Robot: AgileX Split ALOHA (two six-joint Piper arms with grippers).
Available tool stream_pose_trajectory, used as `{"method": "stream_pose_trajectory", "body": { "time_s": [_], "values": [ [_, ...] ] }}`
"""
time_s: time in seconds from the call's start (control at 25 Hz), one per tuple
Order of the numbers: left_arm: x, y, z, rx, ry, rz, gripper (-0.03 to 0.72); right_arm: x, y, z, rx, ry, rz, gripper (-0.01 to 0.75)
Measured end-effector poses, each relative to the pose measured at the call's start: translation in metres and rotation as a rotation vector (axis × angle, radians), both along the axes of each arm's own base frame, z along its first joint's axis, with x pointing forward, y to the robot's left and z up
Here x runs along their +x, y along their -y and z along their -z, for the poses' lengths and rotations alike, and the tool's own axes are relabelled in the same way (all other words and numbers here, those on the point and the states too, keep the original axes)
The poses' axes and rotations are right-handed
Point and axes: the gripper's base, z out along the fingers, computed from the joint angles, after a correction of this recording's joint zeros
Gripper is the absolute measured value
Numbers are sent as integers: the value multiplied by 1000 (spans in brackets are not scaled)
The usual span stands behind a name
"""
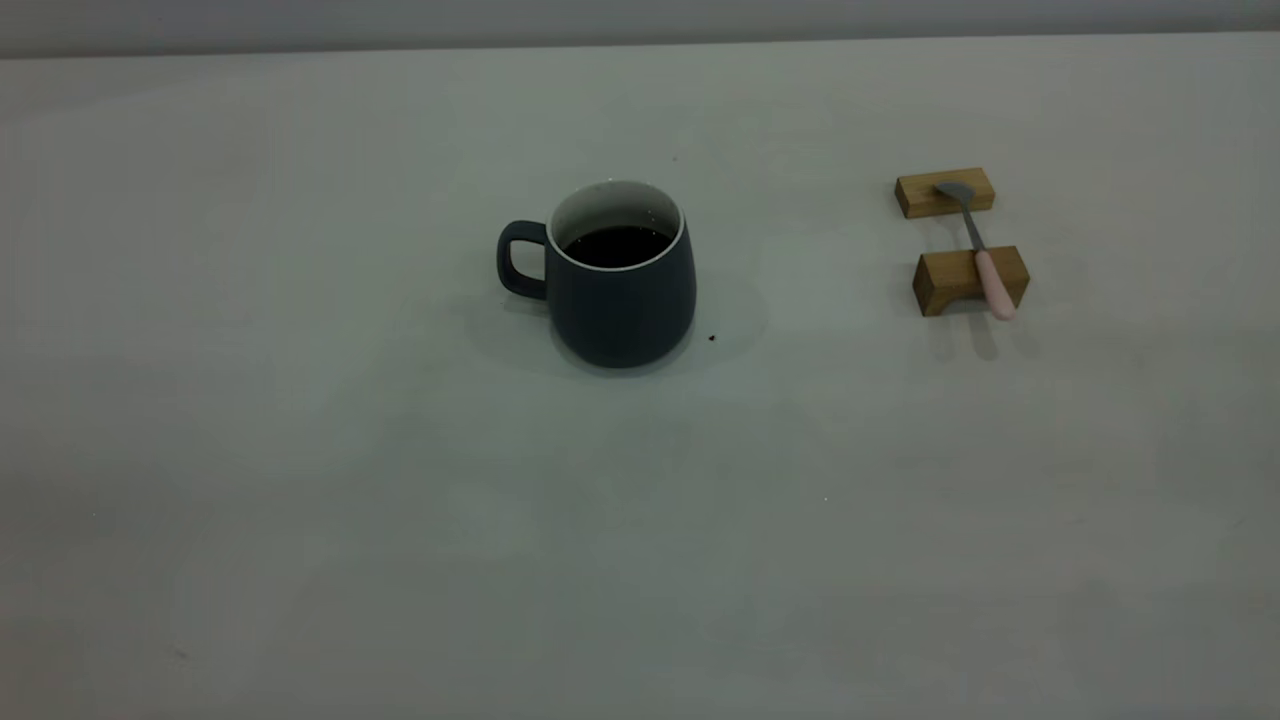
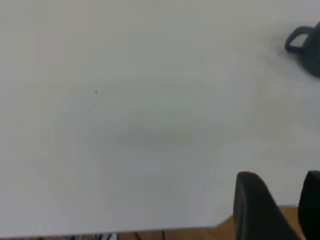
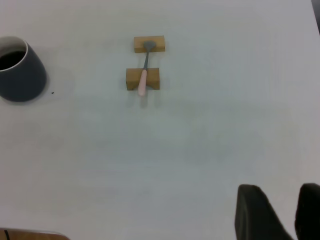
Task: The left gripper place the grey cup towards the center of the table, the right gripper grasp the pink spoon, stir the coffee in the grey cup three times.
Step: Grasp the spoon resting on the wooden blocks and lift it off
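Note:
The grey cup [image 1: 620,300] stands upright near the middle of the table [image 1: 400,500], handle to the left, with dark coffee [image 1: 617,245] inside. The pink spoon [image 1: 985,262] lies across two wooden blocks at the right, bowl on the far block, pink handle over the near one. Neither arm shows in the exterior view. My left gripper [image 2: 280,176] hovers open over the table's edge, far from the cup [image 2: 305,42]. My right gripper [image 3: 280,188] is open and holds nothing, well away from the spoon [image 3: 143,76] and the cup [image 3: 20,75].
The far wooden block [image 1: 945,192] and near wooden block [image 1: 960,282] carry the spoon. A dark speck [image 1: 712,338] lies just right of the cup's base. The table's edge, with brown floor [image 2: 250,231] beyond it, runs close to my left gripper.

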Motion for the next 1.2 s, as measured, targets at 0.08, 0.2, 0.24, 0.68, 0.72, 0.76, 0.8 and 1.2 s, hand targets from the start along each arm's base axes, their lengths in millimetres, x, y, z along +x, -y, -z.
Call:
{"method": "stream_pose_trajectory", "body": {
  "time_s": [0.08, 0.2, 0.24, 0.68, 0.72, 0.76, 0.8, 1.2],
  "values": [
    [-2, -1, 0, 4, 15, -3, 287, 0, 0, 0, 0, 0, 0, 238],
    [-1, 0, 2, 4, 9, -3, 287, 0, 0, 0, 0, 0, 0, 238],
    [-1, 0, 4, 4, 0, -3, 287, 0, 0, 0, 0, 0, 0, 238],
    [-1, 0, 6, 5, -12, -3, 287, 0, 0, 0, 0, 0, 0, 238],
    [-1, 0, 6, 5, -12, -3, 287, 0, 0, 0, 0, 0, 0, 238],
    [-1, 0, 6, 5, -12, -3, 287, 0, 0, 0, 0, 0, 0, 238],
    [-1, 0, 6, 5, -12, -3, 287, 0, 0, 0, 0, 0, 0, 238],
    [-1, 0, 6, 5, -12, -3, 287, 0, 0, 0, 2, 0, -1, 238]
  ]
}}
